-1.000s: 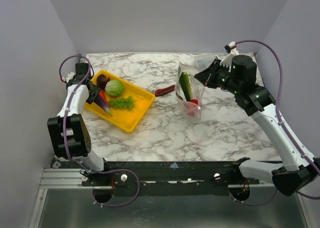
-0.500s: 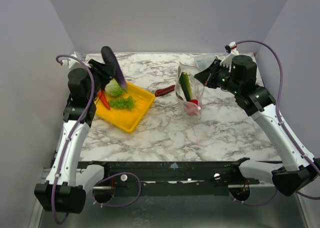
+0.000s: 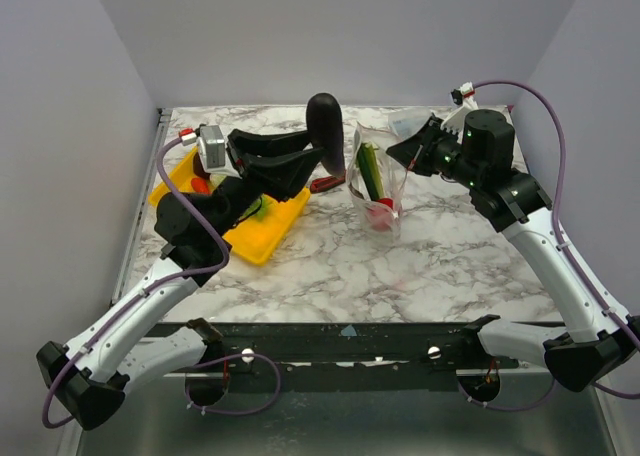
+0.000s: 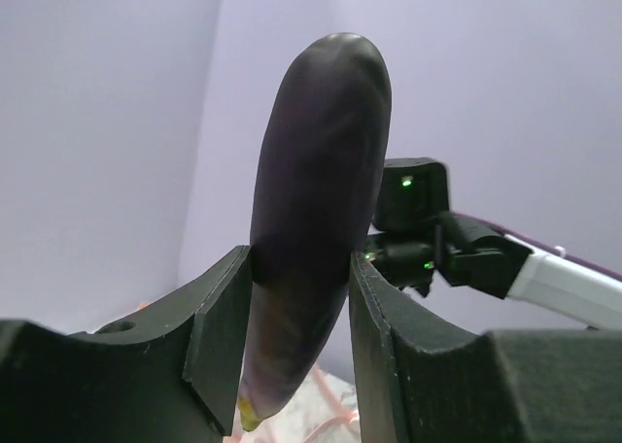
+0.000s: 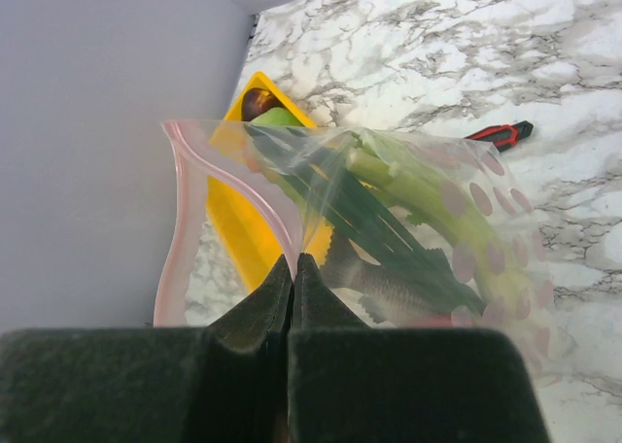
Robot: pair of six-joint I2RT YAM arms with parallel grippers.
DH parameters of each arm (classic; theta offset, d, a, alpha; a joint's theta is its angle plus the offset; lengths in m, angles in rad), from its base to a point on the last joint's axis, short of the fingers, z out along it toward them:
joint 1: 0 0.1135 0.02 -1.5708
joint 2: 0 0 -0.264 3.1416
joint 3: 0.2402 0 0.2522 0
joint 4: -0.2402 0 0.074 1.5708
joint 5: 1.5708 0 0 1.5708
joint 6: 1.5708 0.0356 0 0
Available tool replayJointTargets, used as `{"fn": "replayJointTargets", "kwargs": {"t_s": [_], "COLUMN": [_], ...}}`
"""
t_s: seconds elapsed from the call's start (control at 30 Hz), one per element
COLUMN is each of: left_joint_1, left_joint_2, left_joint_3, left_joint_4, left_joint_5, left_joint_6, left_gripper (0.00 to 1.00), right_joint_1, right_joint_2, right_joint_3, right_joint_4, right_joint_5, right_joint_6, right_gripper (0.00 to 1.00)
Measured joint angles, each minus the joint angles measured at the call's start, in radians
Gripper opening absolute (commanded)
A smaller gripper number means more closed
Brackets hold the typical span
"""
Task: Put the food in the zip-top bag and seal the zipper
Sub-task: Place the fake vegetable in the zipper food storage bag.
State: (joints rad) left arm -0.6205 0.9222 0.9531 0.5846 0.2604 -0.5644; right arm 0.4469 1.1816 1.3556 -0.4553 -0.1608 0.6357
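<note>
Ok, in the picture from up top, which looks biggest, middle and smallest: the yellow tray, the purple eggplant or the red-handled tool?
1. Flat yellow plastic tray, partly hidden by the arm.
2. Dark purple eggplant, though it is raised nearer the camera.
3. Small red-handled tool.

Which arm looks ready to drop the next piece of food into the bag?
Left. Its gripper already clamps the eggplant beside the zip-top bag, while the right gripper is pinching the bag's rim.

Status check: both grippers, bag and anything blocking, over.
Left gripper shut on eggplant, raised beside bag mouth. Right gripper pinching zip-top bag rim, holding it open; celery and fish inside. Path looks unobstructed.
</note>
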Motion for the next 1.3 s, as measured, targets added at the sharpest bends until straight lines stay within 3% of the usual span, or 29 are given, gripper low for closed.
{"fn": "replayJointTargets", "kwargs": {"t_s": [0.33,0.7,1.07,1.1,1.13,1.17,1.27,1.3], "left_joint_1": [-0.168,-0.235,-0.246,-0.246,-0.246,-0.246,-0.246,-0.246], "left_joint_2": [0.134,0.314,0.356,0.359,0.361,0.367,0.386,0.396], "left_joint_3": [0.069,0.013,-0.09,-0.092,-0.093,-0.093,-0.093,-0.097], "left_joint_4": [0.166,0.426,0.591,0.603,0.609,0.62,0.634,0.633], "left_joint_5": [-0.023,-0.162,-0.25,-0.257,-0.261,-0.266,-0.277,-0.285], "left_joint_6": [0.101,0.124,0.183,0.188,0.191,0.199,0.211,0.21], "left_gripper": [0.0,0.0,0.0,0.03,0.15,0.32,0.98,0.99], "right_joint_1": [0.0,0.0,0.0,0.0,0.0,0.0,0.0,0.0], "right_joint_2": [0.0,-0.006,-0.044,-0.044,-0.044,-0.044,-0.044,-0.044], "right_joint_3": [0.0,-0.007,-0.044,-0.046,-0.048,-0.05,-0.053,-0.053], "right_joint_4": [0.008,0.039,0.082,0.088,0.092,0.095,0.1,0.102], "right_joint_5": [-0.013,-0.029,-0.029,-0.029,-0.03,-0.03,-0.03,-0.03], "right_joint_6": [0.008,0.048,0.11,0.114,0.117,0.121,0.127,0.127], "right_gripper": [0.0,0.0,0.0,0.0,0.0,0.0,0.0,0.0]}}
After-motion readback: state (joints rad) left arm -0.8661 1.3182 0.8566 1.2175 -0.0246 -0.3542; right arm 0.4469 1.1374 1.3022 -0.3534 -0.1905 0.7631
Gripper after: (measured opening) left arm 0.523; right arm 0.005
